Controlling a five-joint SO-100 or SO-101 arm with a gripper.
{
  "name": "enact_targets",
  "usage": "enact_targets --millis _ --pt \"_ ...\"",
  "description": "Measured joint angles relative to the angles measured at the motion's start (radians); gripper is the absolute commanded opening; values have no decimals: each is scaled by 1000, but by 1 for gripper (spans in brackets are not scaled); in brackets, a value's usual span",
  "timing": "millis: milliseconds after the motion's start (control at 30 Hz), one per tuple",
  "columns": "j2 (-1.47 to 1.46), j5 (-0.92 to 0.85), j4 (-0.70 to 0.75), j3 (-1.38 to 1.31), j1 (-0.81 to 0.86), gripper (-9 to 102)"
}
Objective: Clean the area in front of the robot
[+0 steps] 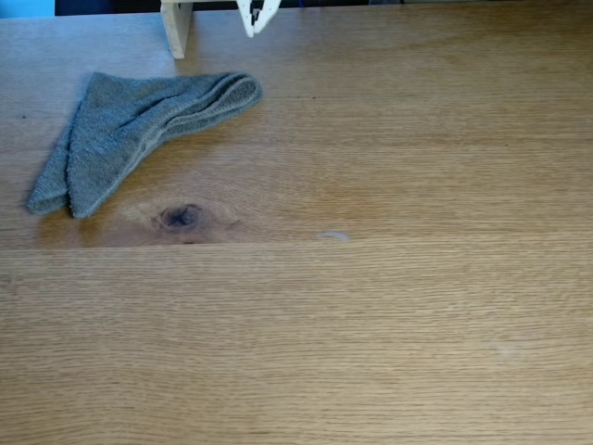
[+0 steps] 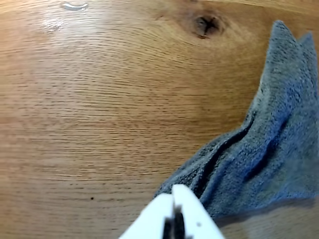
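The area is a light oak tabletop (image 1: pixel 371 306) with a dark oval knot (image 1: pixel 179 217). The same wood (image 2: pixel 99 124) and knot (image 2: pixel 205 24) appear in the wrist view. A small wet-looking smear (image 1: pixel 333 236) lies right of the knot, seen again as a smear (image 2: pixel 74 6) at the top of the wrist view. My white gripper (image 1: pixel 252 30) pokes in at the top edge of the fixed view, just above the folded end of a grey terry cloth (image 1: pixel 130 125). In the wrist view the gripper (image 2: pixel 173 191) is shut and empty, hovering by the cloth (image 2: pixel 264 149) edge.
A pale wooden post (image 1: pixel 176 26) stands at the back, left of the gripper and just behind the cloth. The cloth is folded into a rough triangle on the left half of the table.
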State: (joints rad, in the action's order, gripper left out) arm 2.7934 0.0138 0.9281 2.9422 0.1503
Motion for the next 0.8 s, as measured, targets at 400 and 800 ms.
enact_targets --millis 400,800 --pt "-351 107 0 -437 107 1" --pt "-726 123 129 -744 278 28"
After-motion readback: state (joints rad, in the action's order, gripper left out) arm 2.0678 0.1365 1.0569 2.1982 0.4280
